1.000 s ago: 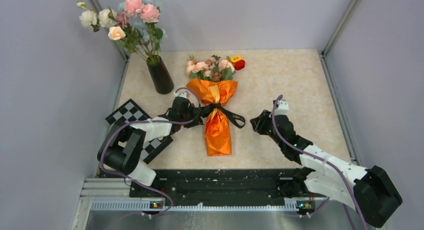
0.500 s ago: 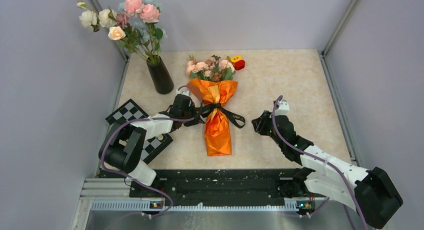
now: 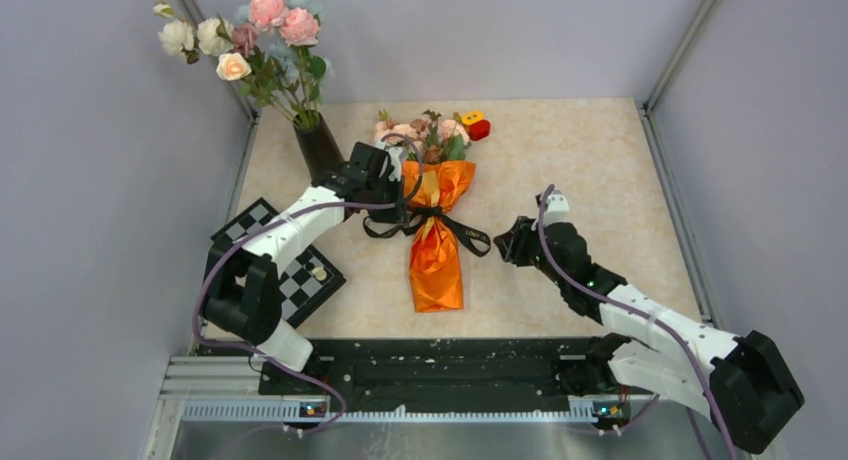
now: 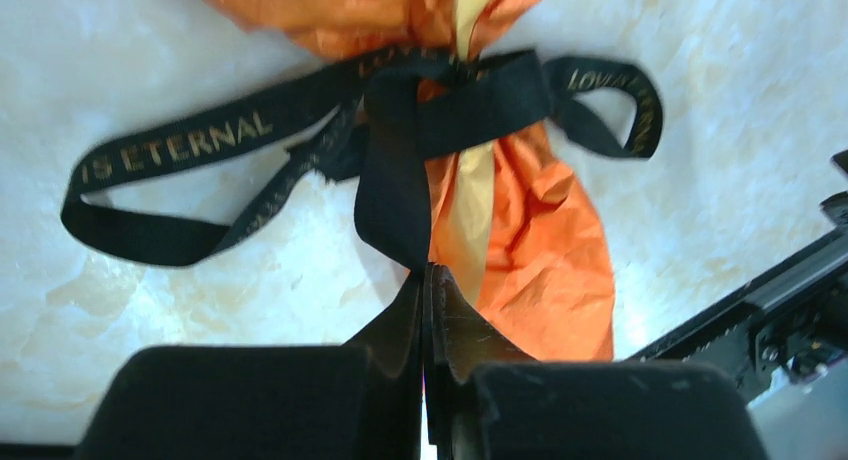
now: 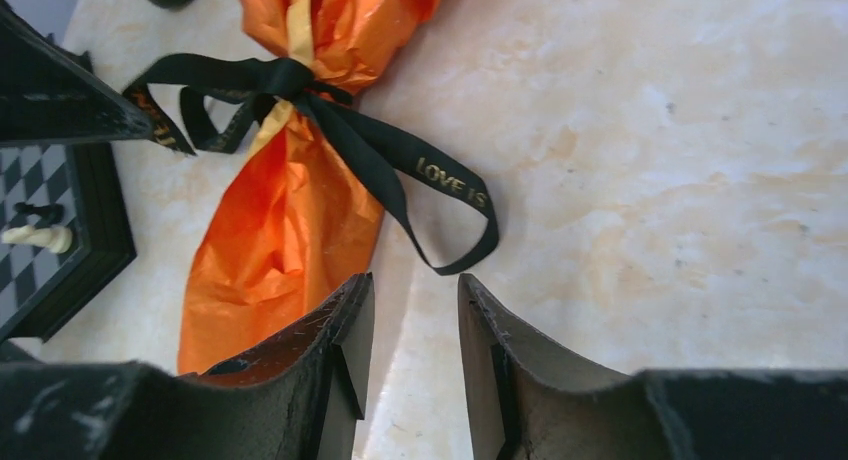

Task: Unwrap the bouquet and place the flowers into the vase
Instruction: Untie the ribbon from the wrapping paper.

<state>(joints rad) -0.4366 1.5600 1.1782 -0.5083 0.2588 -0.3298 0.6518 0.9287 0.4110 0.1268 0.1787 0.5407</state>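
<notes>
Mid-surface lies one bouquet, cone tip toward the near edge and its flowers toward the far edge. One vase stands near the far-left corner with a tall bunch in it. Two small objects, yellow and red, sit just beside the flowers. One chessboard lies by the left edge. One arm reaches forward past the vase, the left tool pinched fully closed on a strand of the black ribbon. The other stretches low toward the bouquet, the right tool partly open and holding nothing.

Vase foot partly behind left arm
</notes>
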